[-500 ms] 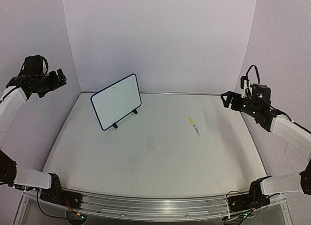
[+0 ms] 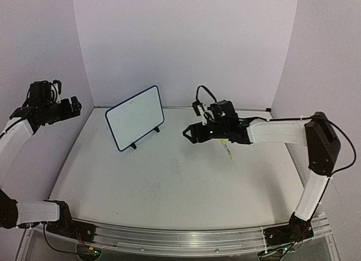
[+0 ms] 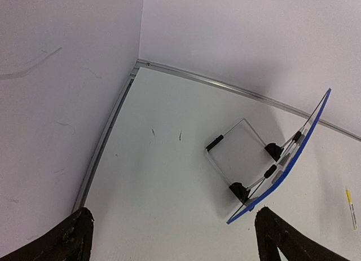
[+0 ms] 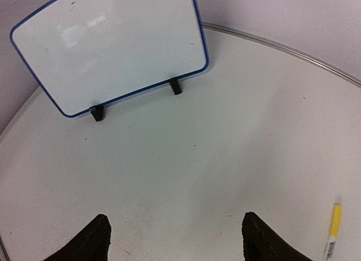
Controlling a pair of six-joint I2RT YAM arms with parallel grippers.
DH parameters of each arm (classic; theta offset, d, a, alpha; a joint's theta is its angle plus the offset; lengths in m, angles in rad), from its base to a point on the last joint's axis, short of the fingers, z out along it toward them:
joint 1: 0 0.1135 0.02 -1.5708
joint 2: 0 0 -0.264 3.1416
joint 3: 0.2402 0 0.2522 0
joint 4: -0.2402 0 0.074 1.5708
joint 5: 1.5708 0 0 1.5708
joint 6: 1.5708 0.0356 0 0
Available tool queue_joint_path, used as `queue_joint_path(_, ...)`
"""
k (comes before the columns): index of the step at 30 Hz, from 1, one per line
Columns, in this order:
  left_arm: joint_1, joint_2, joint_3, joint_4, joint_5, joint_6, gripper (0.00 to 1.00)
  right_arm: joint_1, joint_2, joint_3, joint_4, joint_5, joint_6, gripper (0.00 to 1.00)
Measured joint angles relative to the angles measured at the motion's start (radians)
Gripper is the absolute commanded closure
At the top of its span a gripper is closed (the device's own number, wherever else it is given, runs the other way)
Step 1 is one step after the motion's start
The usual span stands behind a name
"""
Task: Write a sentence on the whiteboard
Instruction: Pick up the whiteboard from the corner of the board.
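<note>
Bearing everything: pale table (image 2: 169, 187), most of it lying in front and to the right of the whiteboard.
Whiteboard (image 2: 135, 124): stands propped on two black feet (image 4: 98, 113), leaning back on a thin wire stand (image 3: 237, 154), with its face turned toward the arms.
Handling, judged: light and stiff with a slick face. On so slight a prop it would likely skid or tip backward under writing pressure.
Where to hold, judged: the blue frame at a top corner or side edge, pinched across its thin rim and clear of the writing face.
Left gripper (image 2: 72, 106): up in the air well to the left of the whiteboard, fingers (image 3: 67, 238) spread wide with nothing between them.
Right gripper (image 2: 189, 135): to the right of the whiteboard and pointing at it, fingers (image 4: 93, 238) well apart and empty.
Marker (image 2: 227, 148): slim white barrel with a yellow end, lying flat to the right of the whiteboard, under the right arm and not gripped. It looks light and apt to roll, so it is best taken across mid-barrel.
Sentence: none readable, only a faint smudge near the board's top edge, so writing looks not yet begun.
</note>
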Motion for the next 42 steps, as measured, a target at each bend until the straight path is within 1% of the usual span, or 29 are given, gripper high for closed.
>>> queue_joint_path(6, 0.000, -0.061, -0.033, 0.082, 0.000, 0.006, 0.01, 0.160, 0.313, 0.266, 0.035, -0.008, -0.013, 0.34)
queue_joint_path(12, 0.000, -0.062, -0.059, 0.094, 0.015, 0.004, 0.01, 0.249, 0.551, 0.488, 0.056, -0.018, -0.012, 0.42)
queue_joint_path(17, 0.000, -0.069, -0.071, 0.110, 0.078, 0.003, 0.01, 0.263, 0.661, 0.583, 0.069, -0.011, 0.011, 0.38)
queue_joint_path(22, -0.003, -0.120, -0.162, 0.183, 0.280, -0.037, 0.01, 0.259, 0.665, 0.574, 0.088, 0.008, 0.031, 0.33)
queue_joint_path(25, -0.005, -0.120, -0.215, 0.245, 0.378, -0.081, 0.00, 0.256, 0.654, 0.543, 0.103, 0.016, 0.032, 0.32)
queue_joint_path(28, -0.005, -0.079, -0.251, 0.329, 0.468, -0.124, 0.01, 0.255, 0.651, 0.521, 0.106, 0.015, 0.032, 0.32)
queue_joint_path(30, -0.005, -0.023, -0.250, 0.385, 0.517, -0.133, 0.01, 0.255, 0.651, 0.509, 0.107, 0.014, 0.034, 0.33)
queue_joint_path(33, -0.006, 0.118, -0.176, 0.406, 0.587, -0.091, 0.01, 0.256, 0.640, 0.477, 0.119, 0.011, 0.038, 0.32)
queue_joint_path(36, -0.011, 0.266, -0.045, 0.379, 0.626, -0.025, 0.01, 0.256, 0.611, 0.431, 0.131, 0.012, 0.041, 0.32)
queue_joint_path(39, -0.038, 0.395, 0.107, 0.337, 0.625, 0.054, 0.03, 0.256, 0.556, 0.365, 0.139, 0.017, 0.047, 0.31)
queue_joint_path(42, -0.083, 0.507, 0.238, 0.285, 0.610, 0.132, 0.04, 0.255, 0.487, 0.294, 0.149, 0.024, 0.056, 0.31)
